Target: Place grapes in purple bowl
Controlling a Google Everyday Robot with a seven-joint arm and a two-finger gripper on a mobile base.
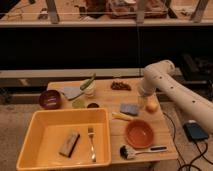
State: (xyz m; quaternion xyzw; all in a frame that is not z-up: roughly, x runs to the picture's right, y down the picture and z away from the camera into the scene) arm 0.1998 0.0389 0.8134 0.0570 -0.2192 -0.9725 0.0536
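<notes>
The grapes [120,85], a flat bunch of dark reddish-brown berries, lie on the wooden table [107,89] near its far edge. The purple bowl [50,99] stands at the table's left end and looks empty. My white arm reaches in from the right and bends down over the far right of the table. My gripper [143,95] hangs just right of the grapes and above a round orange-yellow fruit [151,106]. It holds nothing that I can see.
A big yellow tub [35,125] at the front left holds a fork [91,142] and a brown block [69,143]. An orange bowl [138,133], a brush [135,150], a blue sponge [129,108] and a white cup [89,91] also stand on the table.
</notes>
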